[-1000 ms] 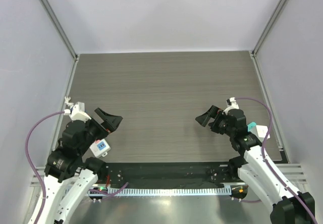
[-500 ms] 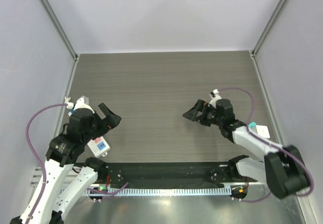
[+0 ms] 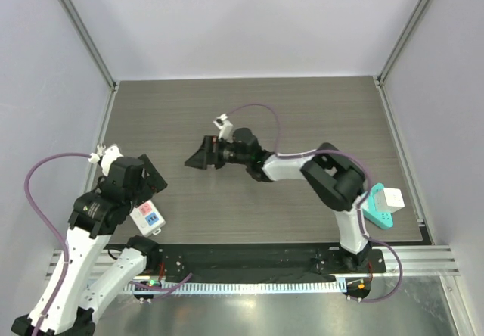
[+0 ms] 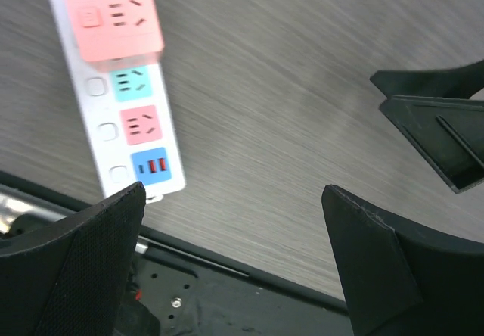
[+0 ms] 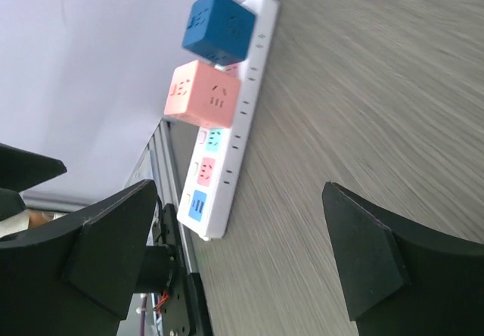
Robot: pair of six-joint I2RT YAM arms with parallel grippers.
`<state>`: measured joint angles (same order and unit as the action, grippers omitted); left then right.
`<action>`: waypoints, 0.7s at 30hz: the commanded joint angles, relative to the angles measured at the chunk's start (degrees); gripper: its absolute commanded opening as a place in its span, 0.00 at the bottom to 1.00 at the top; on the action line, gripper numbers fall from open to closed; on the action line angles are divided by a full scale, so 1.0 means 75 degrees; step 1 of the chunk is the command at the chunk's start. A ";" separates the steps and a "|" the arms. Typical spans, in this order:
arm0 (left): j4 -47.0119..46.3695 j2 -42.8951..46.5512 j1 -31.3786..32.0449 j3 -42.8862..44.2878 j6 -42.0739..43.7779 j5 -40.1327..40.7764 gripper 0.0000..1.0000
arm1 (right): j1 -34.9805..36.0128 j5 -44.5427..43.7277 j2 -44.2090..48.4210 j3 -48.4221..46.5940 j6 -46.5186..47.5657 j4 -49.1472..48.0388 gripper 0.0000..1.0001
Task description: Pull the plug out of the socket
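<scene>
A white power strip (image 4: 113, 124) lies at the table's near left, and its near end shows in the top view (image 3: 147, 216). A pink cube plug (image 4: 110, 14) sits in it. The right wrist view shows the strip (image 5: 223, 154) with the pink cube (image 5: 203, 90) and a blue cube plug (image 5: 219, 27) behind it. My left gripper (image 3: 153, 174) is open and empty above the strip, which lies to the left of its jaws in the left wrist view (image 4: 234, 238). My right gripper (image 3: 198, 158) is open and empty, stretched toward the strip but apart from it, and its own view (image 5: 238, 253) shows nothing between its jaws.
A teal and white block (image 3: 382, 203) rests at the table's near right edge. A black rail (image 3: 249, 260) runs along the front edge. Grey walls and metal posts (image 3: 79, 29) enclose the table. The right gripper's fingers (image 4: 439, 135) show in the left wrist view.
My right arm has swept from the right side across to the left middle of the table. My left gripper has drawn back and left over the strip. Both stay open.
</scene>
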<state>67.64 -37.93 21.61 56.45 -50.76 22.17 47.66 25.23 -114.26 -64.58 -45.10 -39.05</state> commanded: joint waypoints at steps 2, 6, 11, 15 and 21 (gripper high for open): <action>0.0205 -0.0706 -0.0045 0.0126 -0.0099 0.1191 1.00 | 0.0500 0.0385 -0.1053 -0.1502 -0.0034 -0.0630 0.96; 0.0017 -0.1433 -0.0348 0.0114 -0.0017 0.1520 1.00 | 0.0524 0.0070 -0.1301 -0.1281 0.0516 -0.0689 0.96; -0.0591 -0.2242 -0.1367 -0.0049 0.0404 0.1556 1.00 | 0.0466 -0.0224 -0.0951 -0.0824 0.1395 0.0272 0.96; -0.1190 -0.3097 -0.2832 -0.0447 0.0804 0.0514 1.00 | 0.0360 -0.0294 -0.0493 -0.0519 0.2052 0.0659 0.97; -0.2336 -0.3462 -0.3549 -0.0811 0.1178 0.0206 1.00 | 0.0185 -0.0049 -0.0246 -0.0413 0.2357 0.0741 0.97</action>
<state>57.08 -64.40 -4.27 50.68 -44.42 24.73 49.28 24.38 -120.62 -67.46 -31.40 -31.77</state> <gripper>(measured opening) 0.996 0.970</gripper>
